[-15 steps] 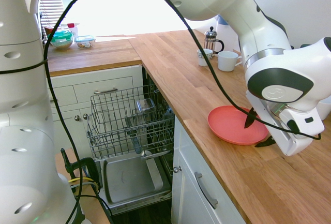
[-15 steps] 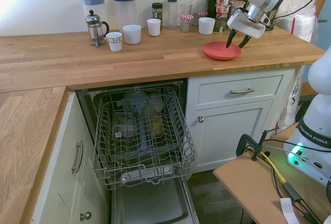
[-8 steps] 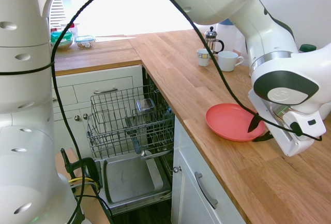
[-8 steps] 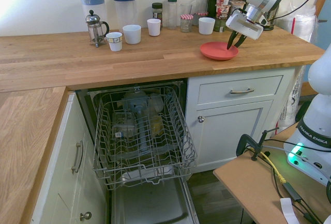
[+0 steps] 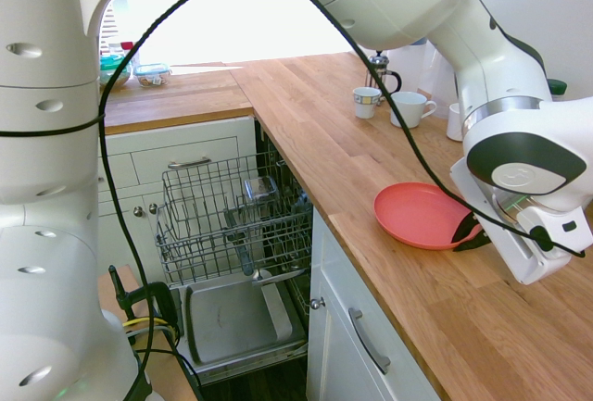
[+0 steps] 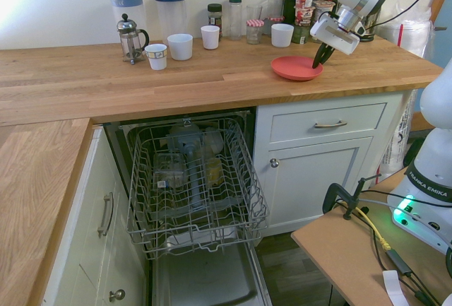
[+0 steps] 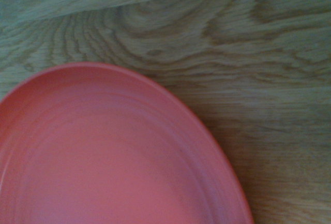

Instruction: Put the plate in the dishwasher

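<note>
The fingers (image 5: 464, 228) are closed on the rim of the coral-red plate (image 5: 419, 215), which lies on the wooden bench (image 5: 320, 146) at the side nearer the gripper (image 5: 470, 234). The dishwasher (image 6: 194, 186) is open beneath the bench, with its wire rack (image 6: 198, 200) pulled out above the inner door panel (image 6: 205, 278).

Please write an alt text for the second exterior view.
A robot's claw has closed at the rim of a red plate on a wooden countertop. Below, the dishwasher's wire rack is pulled out. Cups and jars stand along the wall.
</note>
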`<act>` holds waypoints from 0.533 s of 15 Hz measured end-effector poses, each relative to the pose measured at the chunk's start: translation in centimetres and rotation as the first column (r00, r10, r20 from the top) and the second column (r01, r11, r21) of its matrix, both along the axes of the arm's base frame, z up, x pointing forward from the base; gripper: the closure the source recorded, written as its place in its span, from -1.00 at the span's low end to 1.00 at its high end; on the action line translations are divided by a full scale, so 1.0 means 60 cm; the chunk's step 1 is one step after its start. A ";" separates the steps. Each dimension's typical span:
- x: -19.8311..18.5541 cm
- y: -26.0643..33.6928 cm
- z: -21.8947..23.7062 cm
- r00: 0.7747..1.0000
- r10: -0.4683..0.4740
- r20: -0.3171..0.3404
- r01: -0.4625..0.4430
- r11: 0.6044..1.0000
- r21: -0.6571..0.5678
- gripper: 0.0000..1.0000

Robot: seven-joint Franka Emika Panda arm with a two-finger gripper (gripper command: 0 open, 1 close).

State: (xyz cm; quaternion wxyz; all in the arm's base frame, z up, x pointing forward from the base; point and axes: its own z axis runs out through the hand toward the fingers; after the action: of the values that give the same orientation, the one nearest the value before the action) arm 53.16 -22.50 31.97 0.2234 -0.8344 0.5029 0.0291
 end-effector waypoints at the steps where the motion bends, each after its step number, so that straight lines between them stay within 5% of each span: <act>1: 0.000 0.000 0.008 1.000 0.005 0.011 -0.005 1.000 -0.004 1.00; 8: -0.003 0.067 0.219 0.983 0.092 0.157 -0.073 0.990 -0.123 1.00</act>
State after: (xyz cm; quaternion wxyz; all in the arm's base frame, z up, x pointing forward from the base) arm 52.96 -18.49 45.12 0.2133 -0.8659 0.4486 -0.0590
